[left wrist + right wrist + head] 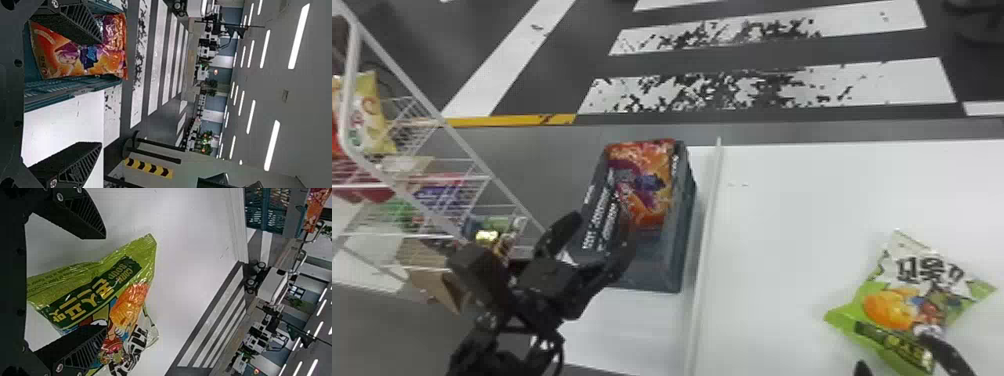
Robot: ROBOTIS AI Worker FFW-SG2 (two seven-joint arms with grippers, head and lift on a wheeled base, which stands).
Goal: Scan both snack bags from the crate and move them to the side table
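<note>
Snack bags (2), crate and grippers. The orange snack bag (pixel 647 185) lies inside the dark blue-green crate (pixel 659 272), toward its far end. The green snack bag (pixel 887 305) lies on the white surface (pixel 782 210) at the head view's right, well apart from the crate. The left gripper (pixel 602 227) is at the crate's near left side, its 2 fingers spread wide with nothing grasped; in the left wrist view, 1 finger overlaps the orange snack bag. The right gripper (pixel 893 352) is at the near edge of the green snack bag, its 2 fingers also wide apart and closed on nothing; in the right wrist view, 1 finger overlaps the bag. Whether that finger touches it cannot be told. A raised pale strip (pixel 707 235) runs between the crate and the green snack bag. To the left stands a white wire rack (pixel 472 155) bearing packets, among them a yellow bag (pixel 369 110). Beyond lies a dark floor with white stripes (pixel 882 82) and 1 yellow line (pixel 507 120).
</note>
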